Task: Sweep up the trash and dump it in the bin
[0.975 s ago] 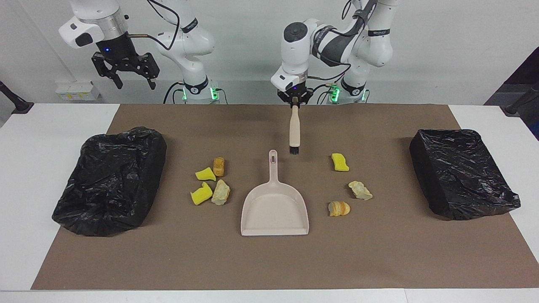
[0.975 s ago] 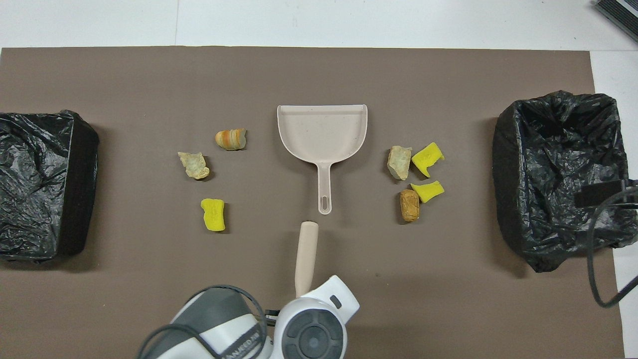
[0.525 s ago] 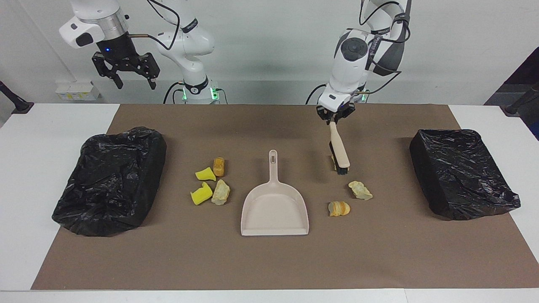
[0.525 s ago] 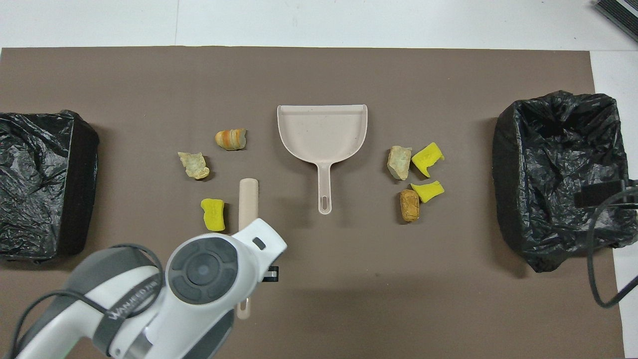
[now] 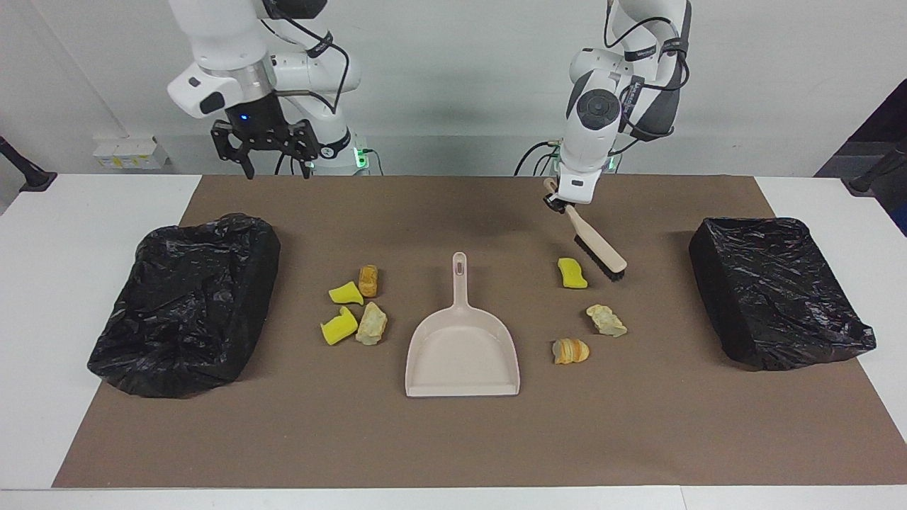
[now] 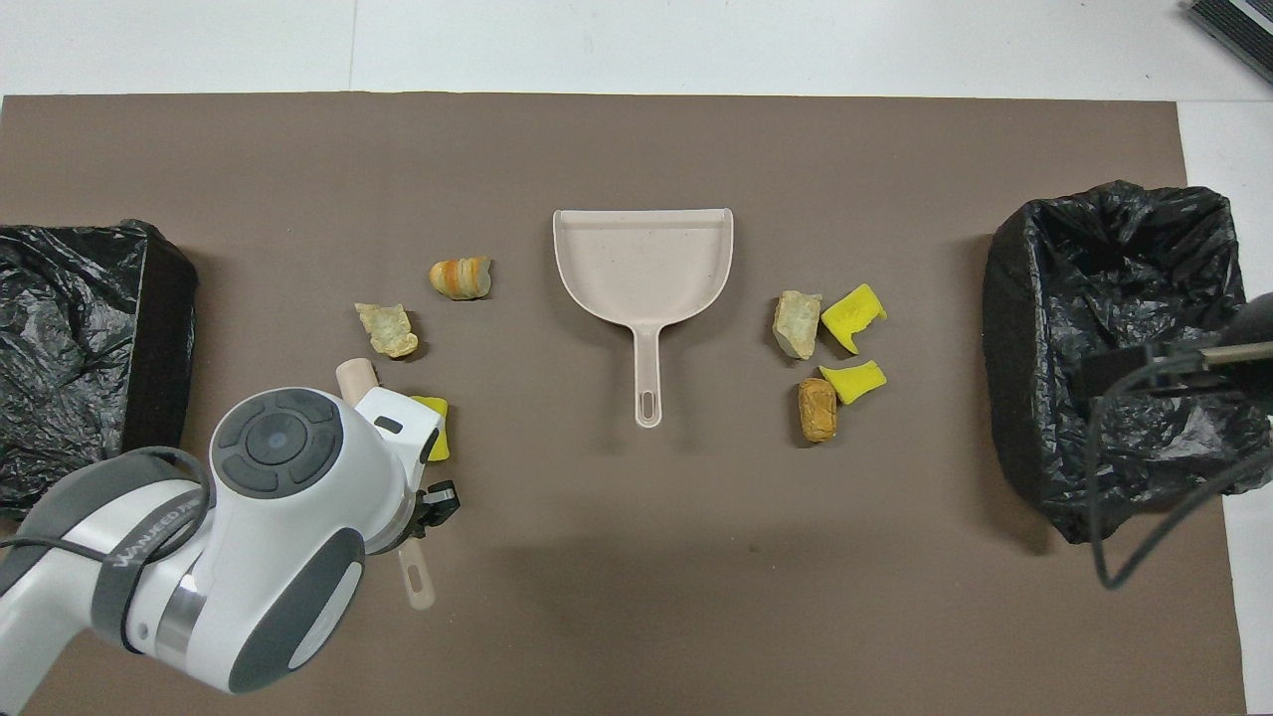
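The beige dustpan point(image 5: 462, 350) point(image 6: 643, 254) lies flat mid-mat, handle toward the robots. My left gripper point(image 5: 561, 202) is shut on the handle of a beige brush point(image 5: 602, 251) with black bristles; the brush slants down with its head low beside a yellow sponge chunk point(image 5: 572, 273) point(image 6: 438, 438), on that chunk's left-arm-end side. A tan lump point(image 5: 606, 320) point(image 6: 387, 330) and a striped orange lump point(image 5: 570, 350) point(image 6: 460, 278) lie farther out. Several more trash pieces point(image 5: 356, 308) point(image 6: 830, 358) sit beside the dustpan toward the right arm's end. My right gripper point(image 5: 277, 173) hangs open and empty high over the bin at the right arm's end.
Two bins lined with black bags stand on the brown mat point(image 5: 453, 439), one bin point(image 5: 188, 301) point(image 6: 1114, 348) at the right arm's end and the second bin point(image 5: 776, 290) point(image 6: 85, 358) at the left arm's end.
The left arm swung the brush from over the dustpan handle toward the left arm's end, past the yellow chunk. The right gripper came lower and toward the table's middle.
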